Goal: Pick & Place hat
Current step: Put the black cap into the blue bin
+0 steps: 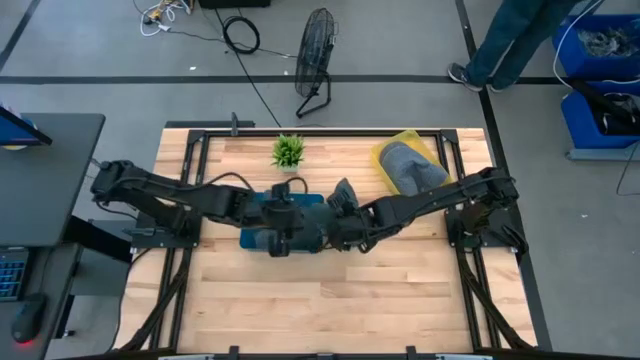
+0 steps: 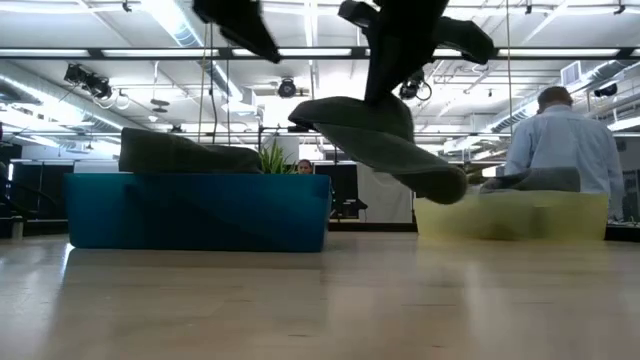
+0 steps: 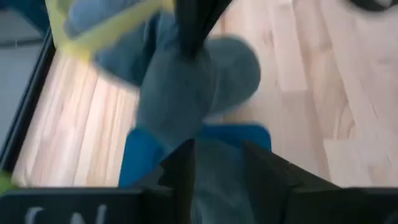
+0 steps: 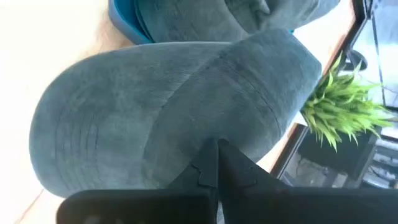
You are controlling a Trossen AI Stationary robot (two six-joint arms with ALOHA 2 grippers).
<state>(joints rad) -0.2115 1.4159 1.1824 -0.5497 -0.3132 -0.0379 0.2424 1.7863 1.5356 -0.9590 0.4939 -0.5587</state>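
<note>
Counter (image 1: pixel 330 300): pale wood. Blue bin (image 2: pixel 200 212): below left gripper (image 1: pixel 283 243), jaws released, a grey hat inside. Yellow bin (image 2: pixel 510 215): well beyond right gripper (image 4: pixel 214 163). Hat (image 4: pixel 168 112): grey-teal ribbed fabric, hanging clenched in right jaws by its edge, beside blue bin; likely light, soft, floppy; pinch a fold.

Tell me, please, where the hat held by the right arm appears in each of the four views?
High view: the held hat sits mid-table, at the right gripper, beside the blue bin.
Low view: top centre, hanging above the table.
Left wrist view: centre, grey shape.
Right wrist view: fills the middle.
Shared landmark: the blue bin.
</note>
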